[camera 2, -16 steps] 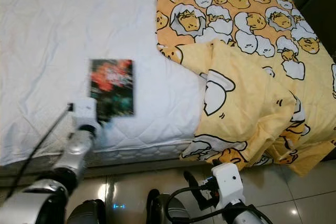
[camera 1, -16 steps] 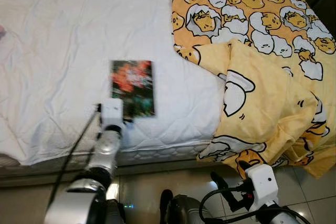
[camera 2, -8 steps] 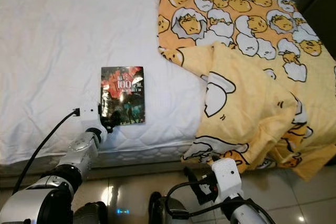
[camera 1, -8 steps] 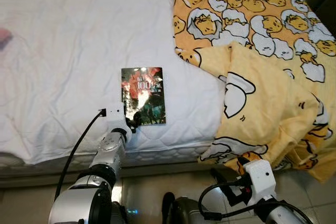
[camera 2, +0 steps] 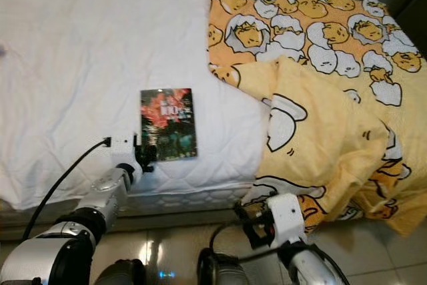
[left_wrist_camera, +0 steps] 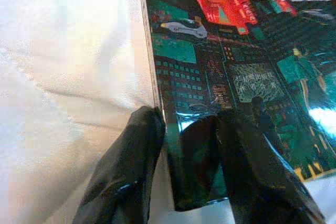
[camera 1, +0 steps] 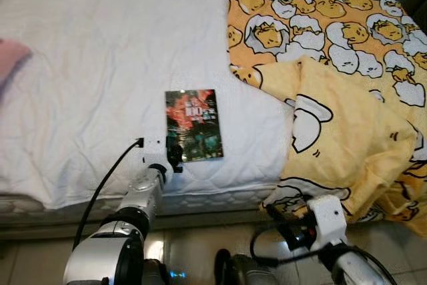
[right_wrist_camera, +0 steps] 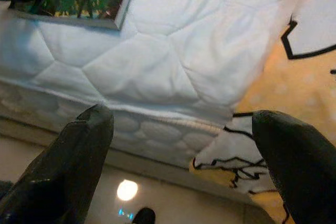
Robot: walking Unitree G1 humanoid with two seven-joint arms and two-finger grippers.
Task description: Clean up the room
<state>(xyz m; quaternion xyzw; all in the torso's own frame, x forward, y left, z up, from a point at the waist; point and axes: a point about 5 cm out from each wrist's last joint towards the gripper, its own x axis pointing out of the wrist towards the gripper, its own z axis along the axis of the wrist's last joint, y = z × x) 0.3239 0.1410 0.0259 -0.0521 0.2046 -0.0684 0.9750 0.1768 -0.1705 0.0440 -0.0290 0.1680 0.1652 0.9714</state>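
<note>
Currently the book lies flat on the white quilted mattress of the bed, near the bed's front edge, cover up. The cover shows a dark cityscape in red and green with the number 100 in white.

Left gripper is at the near left corner of the book. In the left wrist view its two black fingers stand on either side of the book's spine edge: one finger rests on the mattress just outside the spine, the other lies on the glossy cover. The corner sits between them, and the fingers are letting go of the book at that corner. The book is not lifted; it is flat against the mattress.

Right gripper hangs low in front of the bed, over the tiled floor. In the right wrist view its fingers are spread wide apart, grasping nothing.

A yellow duvet with a cartoon egg print covers the right part of the bed and spills over the front edge, well apart from the book. A pink item lies at the far left of the mattress, blurred.
</note>
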